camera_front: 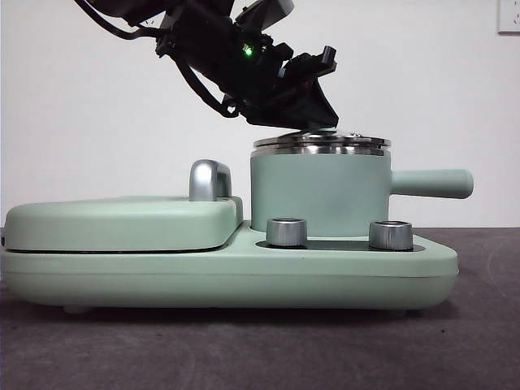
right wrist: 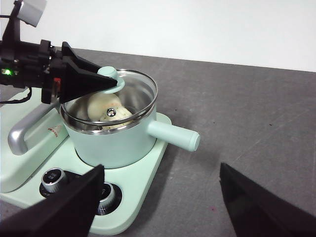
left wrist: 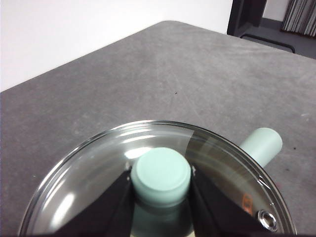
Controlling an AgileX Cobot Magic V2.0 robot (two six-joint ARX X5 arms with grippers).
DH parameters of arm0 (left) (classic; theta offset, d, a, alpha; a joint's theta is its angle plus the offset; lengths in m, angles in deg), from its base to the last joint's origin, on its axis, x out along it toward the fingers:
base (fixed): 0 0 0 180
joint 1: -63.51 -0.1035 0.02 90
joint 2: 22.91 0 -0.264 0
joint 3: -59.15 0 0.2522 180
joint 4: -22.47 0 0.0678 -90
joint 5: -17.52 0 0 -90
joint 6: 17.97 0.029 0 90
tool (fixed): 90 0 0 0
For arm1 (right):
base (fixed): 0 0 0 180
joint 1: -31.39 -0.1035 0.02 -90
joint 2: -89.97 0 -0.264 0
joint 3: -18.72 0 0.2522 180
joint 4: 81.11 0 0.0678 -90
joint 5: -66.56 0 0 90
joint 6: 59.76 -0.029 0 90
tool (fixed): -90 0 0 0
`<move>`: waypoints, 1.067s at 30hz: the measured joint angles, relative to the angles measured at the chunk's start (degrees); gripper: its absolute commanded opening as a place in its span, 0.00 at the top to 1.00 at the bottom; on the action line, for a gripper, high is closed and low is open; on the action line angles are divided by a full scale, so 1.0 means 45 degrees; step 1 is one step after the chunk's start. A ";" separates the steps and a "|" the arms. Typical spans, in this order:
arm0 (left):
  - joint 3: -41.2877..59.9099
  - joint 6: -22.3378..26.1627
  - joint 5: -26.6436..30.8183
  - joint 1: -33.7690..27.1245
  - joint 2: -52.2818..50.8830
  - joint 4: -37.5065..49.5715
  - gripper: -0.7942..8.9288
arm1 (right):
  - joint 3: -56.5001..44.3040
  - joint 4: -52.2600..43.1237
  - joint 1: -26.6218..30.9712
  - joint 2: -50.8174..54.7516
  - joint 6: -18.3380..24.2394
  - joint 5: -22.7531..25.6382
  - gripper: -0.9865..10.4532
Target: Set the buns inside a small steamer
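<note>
Dark grey desk [right wrist: 256,113], matte, faintly speckled. Resting directly on it: one mint-green cooker base [camera_front: 244,280], flat on small feet. On that base, directly beneath the left tool [right wrist: 106,83]: mint-green pot. Beside it, away from the pot handle: low lidded griddle section. Desk surface beyond the pot handle, ahead of the right tool [right wrist: 160,207]: bare grey.

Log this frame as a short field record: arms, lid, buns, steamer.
left gripper: shut on the lid knob, above the steamer
right gripper: open, back from the steamer, holding nothing
lid: glass, on the steamer rim or just above it; cannot tell which
buns: two, inside the steamer, seen through the glass
steamer handle: points away from the griddle
</note>
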 measured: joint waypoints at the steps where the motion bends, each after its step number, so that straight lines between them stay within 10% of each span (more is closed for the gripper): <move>1: 0.0000 0.0000 0.0000 0.0010 0.0000 -0.0010 0.90 | 0.0000 -0.0005 0.0000 0.0000 0.0000 0.0005 0.59; 32: 0.0000 0.0282 -0.0005 0.0029 -0.0262 -0.0976 0.90 | 0.0000 0.0000 0.0000 0.0000 0.0000 0.0350 0.59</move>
